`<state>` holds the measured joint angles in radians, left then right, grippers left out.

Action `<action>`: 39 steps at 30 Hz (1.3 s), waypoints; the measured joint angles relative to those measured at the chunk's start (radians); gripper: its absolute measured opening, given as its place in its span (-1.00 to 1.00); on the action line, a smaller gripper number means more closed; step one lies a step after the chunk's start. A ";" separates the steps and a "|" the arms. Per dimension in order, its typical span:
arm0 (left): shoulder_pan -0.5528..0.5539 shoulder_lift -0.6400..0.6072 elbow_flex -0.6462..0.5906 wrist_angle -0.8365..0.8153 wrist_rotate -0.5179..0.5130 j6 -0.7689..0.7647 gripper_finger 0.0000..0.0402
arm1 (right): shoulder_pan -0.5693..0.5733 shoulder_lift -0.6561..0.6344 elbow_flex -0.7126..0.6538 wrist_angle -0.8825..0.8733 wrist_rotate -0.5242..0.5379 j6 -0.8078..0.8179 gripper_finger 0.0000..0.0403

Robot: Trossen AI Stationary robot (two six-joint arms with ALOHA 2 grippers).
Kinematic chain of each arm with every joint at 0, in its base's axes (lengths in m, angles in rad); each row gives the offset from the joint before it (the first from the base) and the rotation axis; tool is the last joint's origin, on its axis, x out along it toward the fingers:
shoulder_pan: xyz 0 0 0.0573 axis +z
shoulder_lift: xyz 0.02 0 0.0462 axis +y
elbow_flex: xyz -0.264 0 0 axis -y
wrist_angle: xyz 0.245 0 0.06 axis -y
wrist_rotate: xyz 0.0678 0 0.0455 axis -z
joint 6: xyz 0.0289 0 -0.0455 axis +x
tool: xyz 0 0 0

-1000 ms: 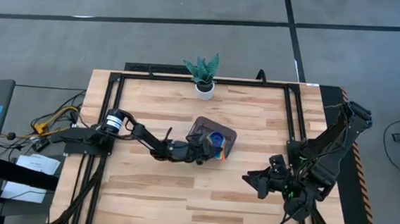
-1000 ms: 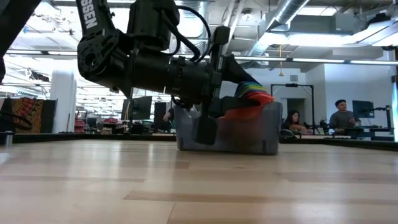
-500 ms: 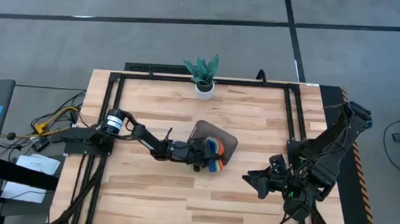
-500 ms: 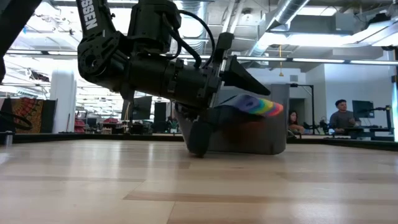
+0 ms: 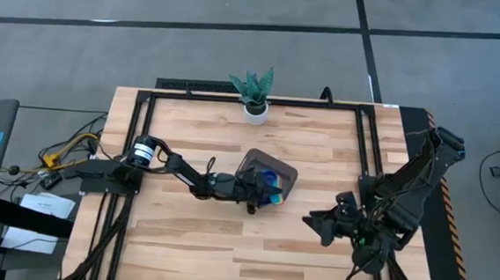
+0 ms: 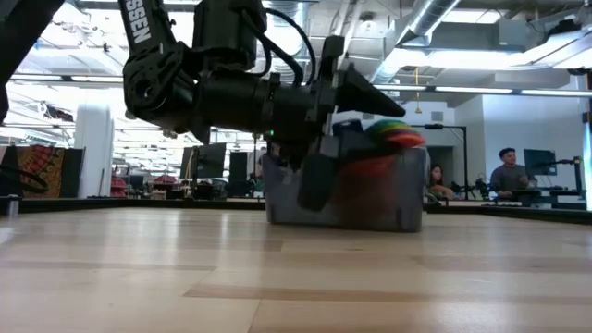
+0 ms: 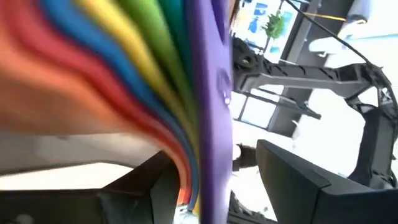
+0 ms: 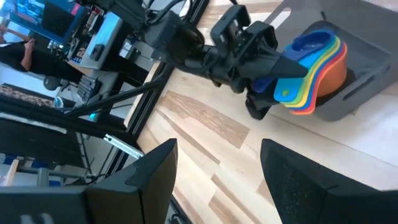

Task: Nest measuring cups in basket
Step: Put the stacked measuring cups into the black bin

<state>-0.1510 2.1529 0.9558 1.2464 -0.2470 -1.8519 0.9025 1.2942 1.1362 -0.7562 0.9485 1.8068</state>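
nested measuring cups (image 8: 314,76) sit in the basket (image 5: 267,175) with the left tool (image 5: 261,192) at their handles

the grey basket sits near the middle of the worktop (image 5: 225,244), and the stacked cups rest in it, their handles fanning out over its rim toward the left tool. that tool's jaws straddle the handles; i cannot tell whether they grip. the right tool (image 5: 315,224) waits well apart near the worktop's right side, jaws spread wide and holding nothing.
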 joint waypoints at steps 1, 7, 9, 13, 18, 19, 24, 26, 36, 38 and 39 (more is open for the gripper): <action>0.001 -0.001 0.004 -0.002 0.007 0.000 -0.04 | -0.003 0.000 0.000 -0.004 -0.001 0.000 0.27; 0.001 -0.001 0.004 -0.013 0.036 -0.051 -0.04 | -0.008 0.000 0.000 -0.007 -0.003 0.000 0.27; 0.001 -0.001 0.005 -0.013 0.059 -0.071 -0.04 | -0.008 0.000 0.000 -0.007 -0.004 0.000 0.27; -0.003 -0.004 0.005 -0.017 0.108 -0.093 -0.04 | -0.008 0.000 0.000 -0.007 -0.004 0.000 0.27; -0.005 -0.037 0.005 -0.069 0.149 -0.097 -0.04 | -0.010 0.000 0.000 -0.011 -0.004 0.001 0.27; -0.005 -0.044 0.005 -0.087 0.161 -0.096 -0.04 | -0.013 0.000 0.000 -0.012 -0.004 0.001 0.27; -0.004 -0.090 0.005 -0.184 0.242 -0.044 -0.04 | -0.015 0.000 0.000 -0.027 -0.006 0.001 0.27; -0.004 -0.104 0.005 -0.223 0.281 -0.020 -0.04 | -0.015 0.000 0.000 -0.031 -0.006 0.001 0.27; -0.022 -0.117 0.005 -0.254 0.397 0.016 -0.04 | -0.015 0.000 0.000 -0.037 -0.006 0.001 0.27; -0.027 -0.117 0.005 -0.254 0.412 0.026 -0.04 | -0.015 0.000 0.000 -0.040 -0.006 0.001 0.27; -0.029 -0.117 0.005 -0.254 0.423 0.029 -0.04 | -0.015 0.000 0.000 -0.041 -0.006 0.001 0.27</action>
<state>-0.1798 2.0357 0.9611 0.9920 0.1759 -1.8227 0.8875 1.2942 1.1366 -0.7971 0.9428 1.8076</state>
